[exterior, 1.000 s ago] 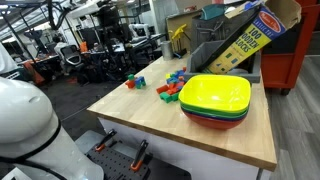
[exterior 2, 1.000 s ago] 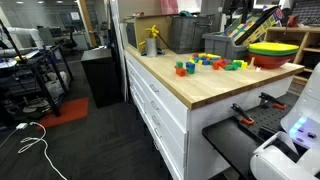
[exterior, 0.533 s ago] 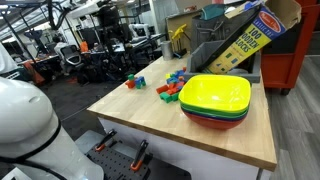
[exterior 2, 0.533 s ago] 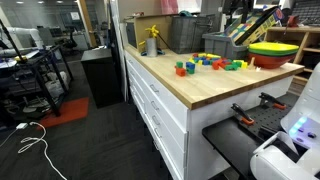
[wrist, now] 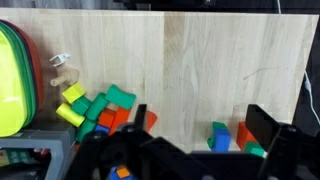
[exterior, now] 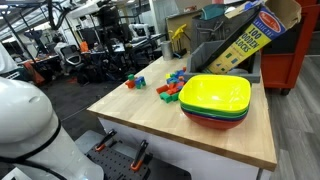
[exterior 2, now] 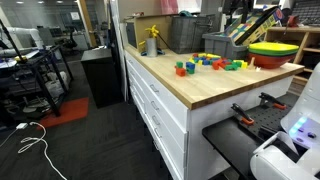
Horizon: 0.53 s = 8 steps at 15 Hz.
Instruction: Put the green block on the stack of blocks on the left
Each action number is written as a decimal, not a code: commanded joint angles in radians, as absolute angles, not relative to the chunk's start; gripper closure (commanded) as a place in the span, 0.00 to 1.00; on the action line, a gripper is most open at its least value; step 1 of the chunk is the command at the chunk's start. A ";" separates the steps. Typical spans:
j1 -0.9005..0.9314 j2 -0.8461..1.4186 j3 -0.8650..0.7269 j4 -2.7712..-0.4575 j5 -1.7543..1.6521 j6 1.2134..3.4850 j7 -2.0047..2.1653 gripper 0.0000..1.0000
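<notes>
In the wrist view my gripper (wrist: 200, 120) hangs high above the wooden table (wrist: 190, 60), open, with nothing between its dark fingers (wrist: 263, 125). The stack of blocks (wrist: 232, 137), a tight group of red, blue and green pieces, lies just inside the right-hand finger. It also shows in both exterior views (exterior: 135, 81) (exterior 2: 183, 69). A green block (wrist: 121, 97) rests on the edge of the loose jumble, to the left of the left-hand finger, and it shows in an exterior view (exterior: 165, 91). The second exterior view shows the gripper.
A jumble of many-coloured blocks (wrist: 92, 112) (exterior 2: 222, 63) lies beside stacked bowls (exterior: 215, 100) (wrist: 12, 75), the top one yellow-green. At the back of the table top stand a cardboard blocks box (exterior: 245, 40) and grey bins. The robot's white base (exterior: 82, 168) stands at the table's near edge.
</notes>
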State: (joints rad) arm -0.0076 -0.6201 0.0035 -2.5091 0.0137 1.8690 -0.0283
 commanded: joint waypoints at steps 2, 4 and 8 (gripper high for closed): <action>-0.006 -0.588 0.006 -2.484 0.021 1.869 0.001 0.00; -0.013 -0.544 0.011 -2.460 0.027 1.882 0.039 0.00; -0.023 -0.429 0.014 -2.400 0.038 1.942 0.128 0.00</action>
State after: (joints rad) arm -0.0079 -0.5367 0.0052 -2.4712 0.0219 1.9072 0.0704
